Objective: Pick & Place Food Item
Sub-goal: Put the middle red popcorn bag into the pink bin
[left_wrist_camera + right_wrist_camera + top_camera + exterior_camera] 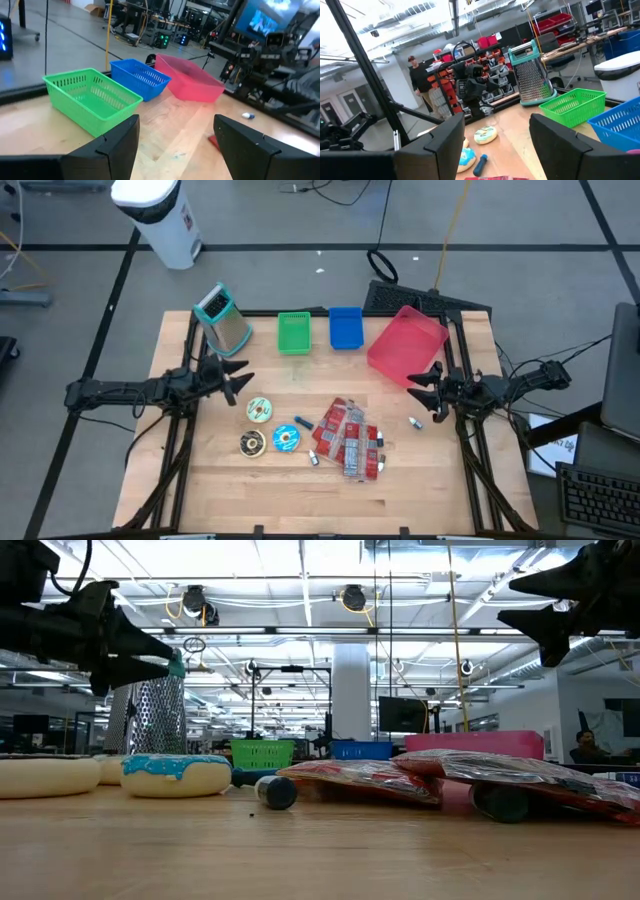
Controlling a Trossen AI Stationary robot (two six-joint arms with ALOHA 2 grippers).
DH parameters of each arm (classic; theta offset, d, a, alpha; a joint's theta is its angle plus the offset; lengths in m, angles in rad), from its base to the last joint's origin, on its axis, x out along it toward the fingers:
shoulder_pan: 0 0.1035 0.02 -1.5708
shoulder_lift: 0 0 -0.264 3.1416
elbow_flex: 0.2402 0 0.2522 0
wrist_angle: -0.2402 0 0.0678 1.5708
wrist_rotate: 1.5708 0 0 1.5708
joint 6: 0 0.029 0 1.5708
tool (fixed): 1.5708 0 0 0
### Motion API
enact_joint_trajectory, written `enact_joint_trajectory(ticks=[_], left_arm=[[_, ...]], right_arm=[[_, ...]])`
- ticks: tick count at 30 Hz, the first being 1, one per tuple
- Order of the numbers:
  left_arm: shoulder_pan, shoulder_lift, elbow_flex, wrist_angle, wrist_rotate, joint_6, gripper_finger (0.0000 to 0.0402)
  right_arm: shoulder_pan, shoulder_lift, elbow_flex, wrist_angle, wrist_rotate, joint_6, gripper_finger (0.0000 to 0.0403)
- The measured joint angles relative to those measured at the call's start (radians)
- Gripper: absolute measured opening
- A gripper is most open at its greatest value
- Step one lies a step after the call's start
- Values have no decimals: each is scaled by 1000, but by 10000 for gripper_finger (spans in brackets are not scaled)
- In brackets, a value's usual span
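Three toy donuts [260, 409] lie flat on the wooden table left of centre; one has blue icing [176, 775]. Several red snack packets [348, 438] lie in a heap at the centre. My left gripper [235, 377] hovers open above the table's left side, pointing level toward the right, with nothing between its fingers [120, 145]. My right gripper [425, 385] hovers open at the right side, pointing toward the left and raised well above the table [540, 605]. It is empty too, and its wrist view looks across at a donut [485, 134].
A green basket [295, 332], a blue basket [345, 327] and a tilted pink basket [407, 340] stand along the far edge. A metal grater [222, 318] stands at the far left. Small markers [415, 422] lie among the items. A person [422, 80] stands in the room behind.
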Motion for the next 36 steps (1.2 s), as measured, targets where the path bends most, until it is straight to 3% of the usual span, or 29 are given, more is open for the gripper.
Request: enact_joint_trajectory(ticks=[11,17,23,31,36], left_arm=[[0,0,0,34,-29,-95,257],[12,0,0,12,-126,-24,257],[29,15,0,52,23,-90,257],[5,204,4,308,111,-80,257],[-23,384,70,333,113,-57,257]], right_arm=[[0,0,0,1,5,0,212],[0,2,0,4,110,-4,212],[0,32,0,5,132,-16,212],[0,106,0,35,133,-30,212],[0,143,0,52,133,-30,212]])
